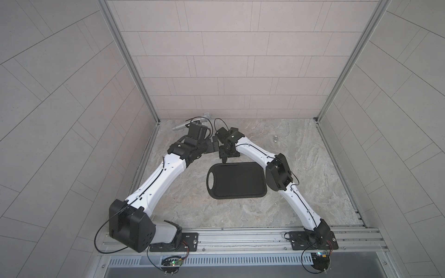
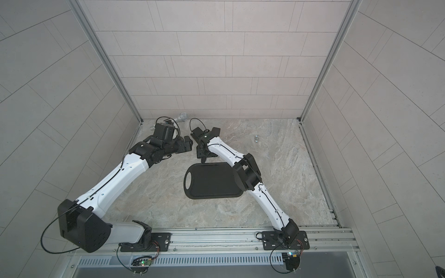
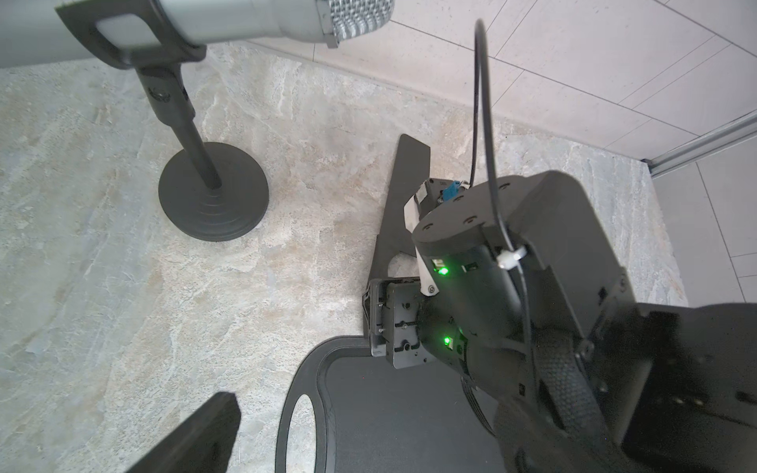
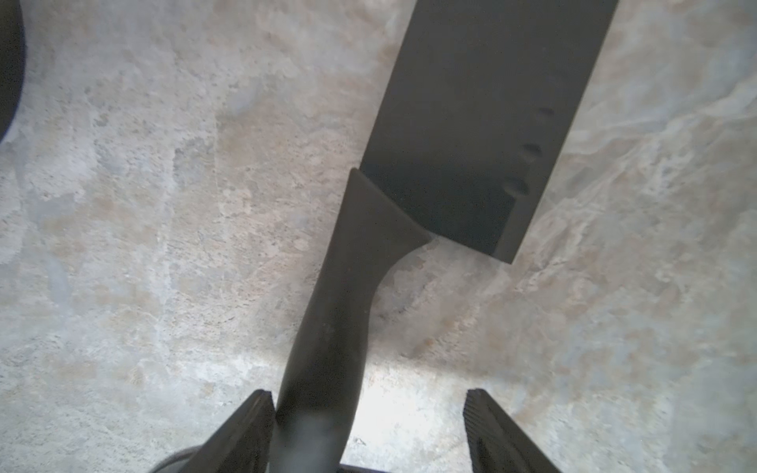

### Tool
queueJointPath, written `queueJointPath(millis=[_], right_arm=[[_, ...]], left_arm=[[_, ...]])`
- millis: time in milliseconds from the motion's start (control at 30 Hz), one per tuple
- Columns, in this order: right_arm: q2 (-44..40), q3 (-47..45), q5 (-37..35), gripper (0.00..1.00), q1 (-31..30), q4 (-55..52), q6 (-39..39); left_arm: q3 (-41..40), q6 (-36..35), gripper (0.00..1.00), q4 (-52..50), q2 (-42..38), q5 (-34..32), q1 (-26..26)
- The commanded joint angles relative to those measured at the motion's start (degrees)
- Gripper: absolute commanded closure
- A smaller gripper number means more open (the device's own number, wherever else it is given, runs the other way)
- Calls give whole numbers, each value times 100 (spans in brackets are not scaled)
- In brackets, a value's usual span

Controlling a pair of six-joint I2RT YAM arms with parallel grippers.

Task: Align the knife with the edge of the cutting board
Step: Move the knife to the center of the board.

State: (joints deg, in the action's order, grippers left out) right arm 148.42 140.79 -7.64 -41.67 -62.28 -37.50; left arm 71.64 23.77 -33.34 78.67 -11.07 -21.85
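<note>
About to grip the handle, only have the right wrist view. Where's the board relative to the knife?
Observer: The board lies off the handle end of the knife, which is on the table, not on the board.
Operator: Parallel to an edge?
Observer: No, roughly crosswise to the board's far long edge, blade pointing away.
Operator: Anything near the blade?
Observer: A mic on a stand, apart from it.
</note>
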Motion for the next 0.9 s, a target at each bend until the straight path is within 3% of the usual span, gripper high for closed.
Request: queueJointPath(millis=[0, 867], right_arm=[[82, 64, -168, 29, 61, -176, 59], [126, 29, -123, 53, 378, -304, 36]], left_arm=[[112, 0, 0, -127, 18, 80, 22], [139, -29, 0, -165, 15, 48, 64]])
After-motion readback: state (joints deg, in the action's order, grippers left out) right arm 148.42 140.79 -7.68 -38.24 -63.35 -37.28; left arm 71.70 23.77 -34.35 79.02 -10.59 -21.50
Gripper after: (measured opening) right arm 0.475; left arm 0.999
